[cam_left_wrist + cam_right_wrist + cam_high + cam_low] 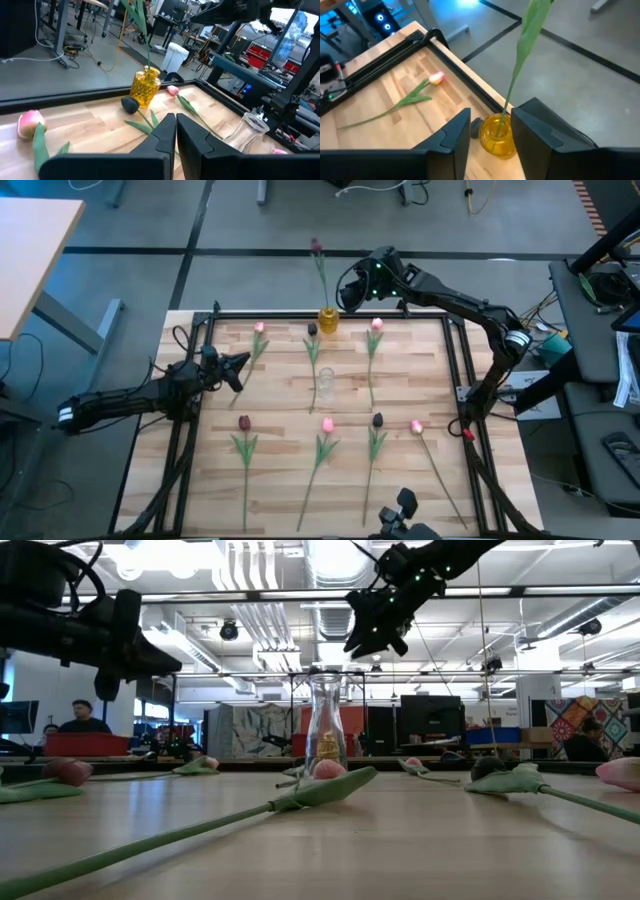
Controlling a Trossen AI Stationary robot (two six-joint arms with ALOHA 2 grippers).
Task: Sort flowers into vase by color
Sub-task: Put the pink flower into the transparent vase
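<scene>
A yellow vase (327, 320) stands at the table's far edge. One maroon tulip (316, 246) sticks into it by its stem (512, 85). My right gripper (347, 292) hangs partly open, up to the right of this vase, its fingers clear of the stem, touching nothing. A clear vase (325, 383) stands empty at mid-table. Several pink tulips (327, 424), one maroon tulip and two black tulips (244, 422) lie flat on the wood. My left gripper (243, 363) is shut and empty above the table's left part, near a pink tulip (259, 328).
A black frame (200, 340) runs around the wooden table top. Tulips lie in a far row and a near row, with the clear vase (322, 725) between them. People sit in the room beyond the table (82, 715).
</scene>
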